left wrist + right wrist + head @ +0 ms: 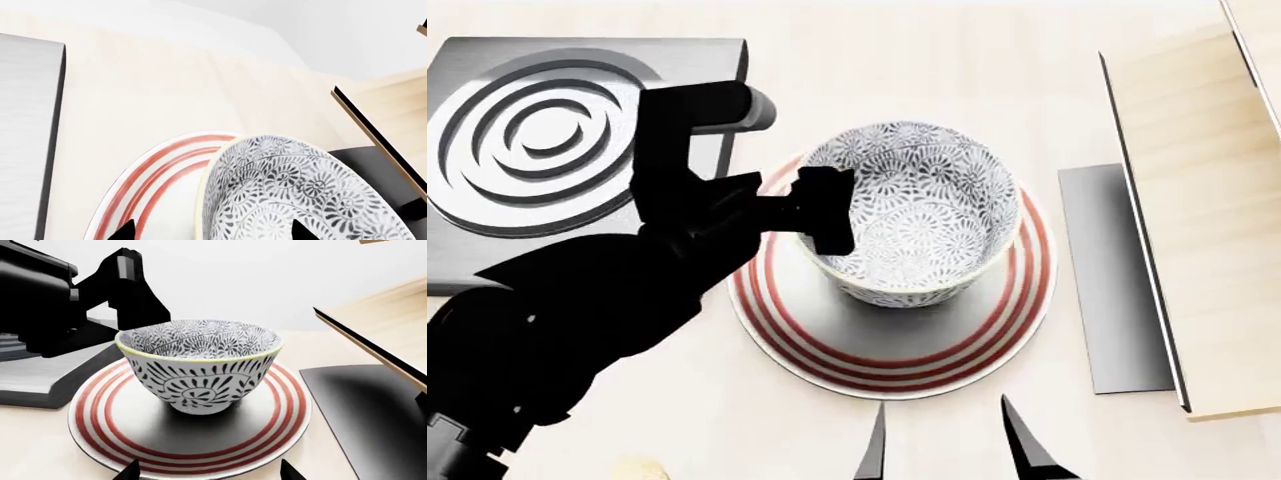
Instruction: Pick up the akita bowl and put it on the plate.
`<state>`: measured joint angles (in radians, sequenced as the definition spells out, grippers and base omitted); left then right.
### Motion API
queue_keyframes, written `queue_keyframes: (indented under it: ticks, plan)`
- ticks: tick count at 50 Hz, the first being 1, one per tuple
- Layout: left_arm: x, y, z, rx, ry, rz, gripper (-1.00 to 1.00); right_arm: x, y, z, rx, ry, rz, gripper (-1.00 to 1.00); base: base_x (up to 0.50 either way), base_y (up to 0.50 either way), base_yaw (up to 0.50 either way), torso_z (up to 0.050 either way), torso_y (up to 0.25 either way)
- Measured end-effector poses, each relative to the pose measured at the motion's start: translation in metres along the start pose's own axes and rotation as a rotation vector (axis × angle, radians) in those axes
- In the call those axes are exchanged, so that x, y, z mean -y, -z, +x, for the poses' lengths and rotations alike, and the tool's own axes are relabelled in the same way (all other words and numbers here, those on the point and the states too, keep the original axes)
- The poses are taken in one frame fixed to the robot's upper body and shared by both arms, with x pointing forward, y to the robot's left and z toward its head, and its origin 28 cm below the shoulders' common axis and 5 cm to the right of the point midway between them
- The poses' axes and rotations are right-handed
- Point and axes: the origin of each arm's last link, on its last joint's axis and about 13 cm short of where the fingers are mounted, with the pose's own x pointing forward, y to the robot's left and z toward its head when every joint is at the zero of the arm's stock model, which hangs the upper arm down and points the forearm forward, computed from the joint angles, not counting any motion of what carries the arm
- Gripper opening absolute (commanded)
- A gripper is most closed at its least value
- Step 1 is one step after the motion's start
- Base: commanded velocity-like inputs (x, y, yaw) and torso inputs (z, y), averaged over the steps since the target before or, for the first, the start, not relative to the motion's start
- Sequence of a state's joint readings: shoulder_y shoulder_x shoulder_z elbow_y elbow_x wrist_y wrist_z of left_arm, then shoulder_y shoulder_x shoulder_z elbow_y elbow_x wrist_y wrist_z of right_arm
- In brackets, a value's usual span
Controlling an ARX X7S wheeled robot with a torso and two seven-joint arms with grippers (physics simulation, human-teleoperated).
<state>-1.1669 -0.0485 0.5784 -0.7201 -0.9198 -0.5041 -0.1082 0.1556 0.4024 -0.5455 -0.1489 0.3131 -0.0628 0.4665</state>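
— Sitting upright on the plate (pixel 827 345), the bowl (pixel 914 210) has the left gripper (pixel 827 222) right at its rim, one finger inside the wall and one outside.

— Clamped on it?

— Can't tell; the jaws straddle the rim, contact unclear.

— And the right gripper (pixel 948 440)?

— Spread open, holding nothing, just short of the plate's near edge, the bowl beyond it.

— Any writing?

— None readable; only the leafy pattern and red rings.

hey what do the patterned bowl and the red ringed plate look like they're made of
Akita bowl: likely glazed ceramic, going by its thick pale rim and printed grey-black floral pattern. Plate: probably glazed ceramic too, white with painted red rings and a soft sheen. Both are simulator renders, so only appearance.
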Motion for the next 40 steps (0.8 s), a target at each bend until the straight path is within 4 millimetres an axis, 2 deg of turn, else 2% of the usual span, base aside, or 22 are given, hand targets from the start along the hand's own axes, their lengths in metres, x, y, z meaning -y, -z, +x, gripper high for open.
queue_keyframes:
  ticks: [40]
  plan:
    - [0.001,-0.011,-0.010,0.020,-0.034,0.041,1.00,-0.001,0.001,-0.001,-0.004,-0.005,0.000,1.00,0.00,0.00,0.00,0.000,0.000]
